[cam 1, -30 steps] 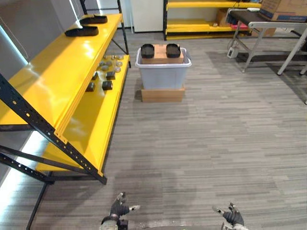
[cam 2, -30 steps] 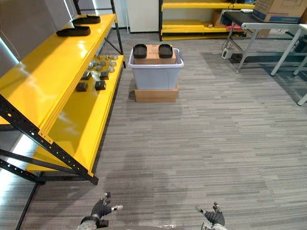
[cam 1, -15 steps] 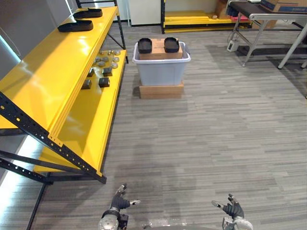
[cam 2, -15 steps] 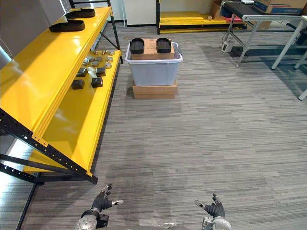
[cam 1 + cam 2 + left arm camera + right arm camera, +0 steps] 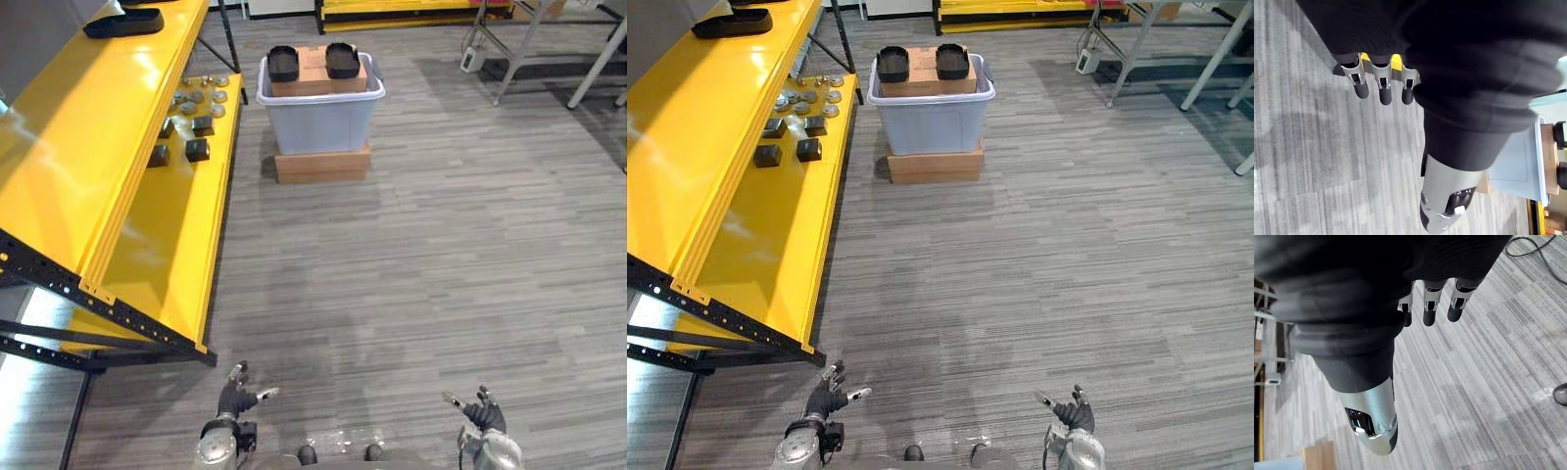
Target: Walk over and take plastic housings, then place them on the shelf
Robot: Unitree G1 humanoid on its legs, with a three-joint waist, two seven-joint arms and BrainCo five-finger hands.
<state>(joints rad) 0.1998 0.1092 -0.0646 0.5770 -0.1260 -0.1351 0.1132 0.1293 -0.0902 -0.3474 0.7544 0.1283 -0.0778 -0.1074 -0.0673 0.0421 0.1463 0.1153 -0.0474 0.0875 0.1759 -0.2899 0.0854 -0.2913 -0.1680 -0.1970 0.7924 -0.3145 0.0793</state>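
Note:
Two black plastic housings lie on a cardboard box inside a pale grey bin far ahead on the floor. Another black housing rests on the top yellow shelf at the far left. My left hand hangs low near the bottom edge, fingers relaxed and empty; its fingers show straight in the left wrist view. My right hand hangs at the lower right, also relaxed and empty, fingers straight.
The bin stands on a flat cardboard base. The lower yellow shelf carries several small dark blocks and round metal parts. Grey table legs stand at the far right. Striped grey floor stretches between me and the bin.
The whole view has shifted as I walk forward: the bin and shelf have slid up and slightly left in the picture. Both hands stay low and empty.

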